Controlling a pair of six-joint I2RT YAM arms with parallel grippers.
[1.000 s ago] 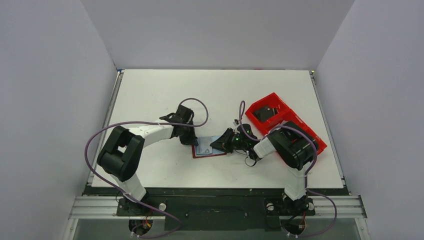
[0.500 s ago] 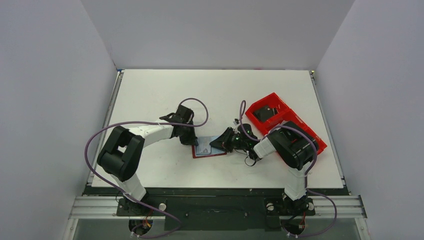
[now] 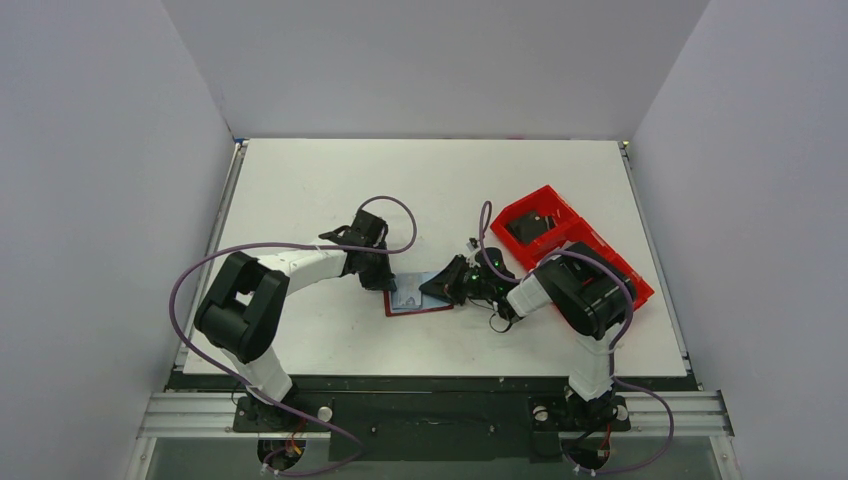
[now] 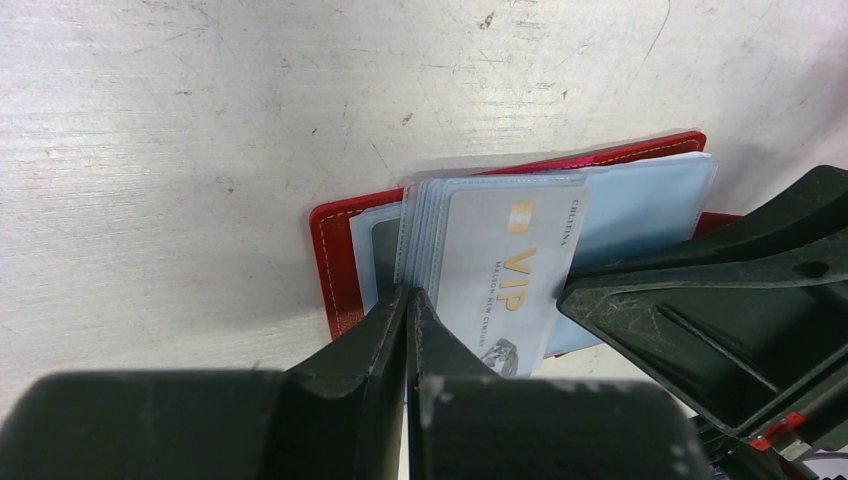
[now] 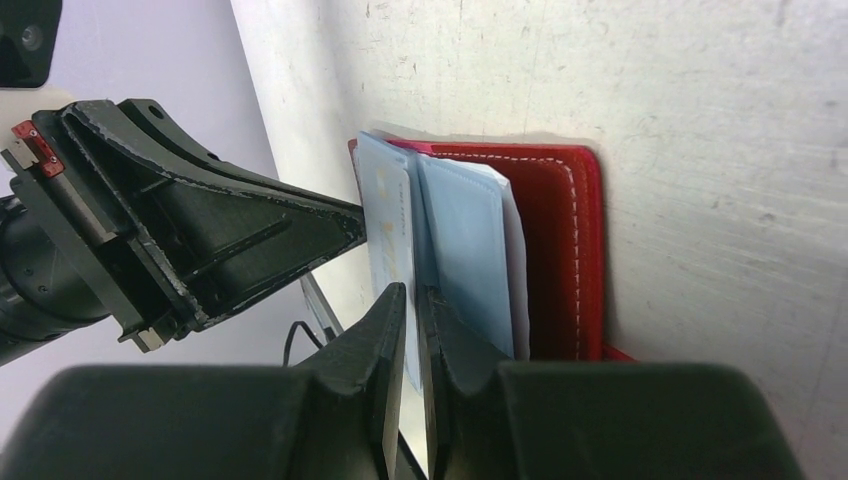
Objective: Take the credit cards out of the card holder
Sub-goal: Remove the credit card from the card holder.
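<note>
Currently the small dark-red folding card holder (image 4: 335,265) is laid open on the white tabletop (image 3: 330,190), directly between the two grippers, with its clear plastic sleeves fanned up off the cover.

Left gripper (image 4: 408,297): closed on the edge of the sleeve stack. No gap is seen between its fingers, and the stack's corner is clamped right at the tips.

Right gripper (image 5: 412,297): set at the opposite side of the holder, fingers drawn almost together with only a thin slit left. The pale flat VIP card with gold lettering (image 4: 505,270) is pinched in that slit by one long edge. Whether the VIP card is partly out of its sleeve cannot be told.

The two sets of fingertips are kept near each other but apart, with the VIP card spanning the gap between them.

A light-blue flat card (image 5: 465,250) is seen behind the VIP card, lying against the holder's red inner cover, just beside the right gripper's outer finger and not gripped.

A large bright-red plastic compartment tray (image 3: 520,203) is placed on the table's right side, well apart from the holder, past the right arm's elbow.
</note>
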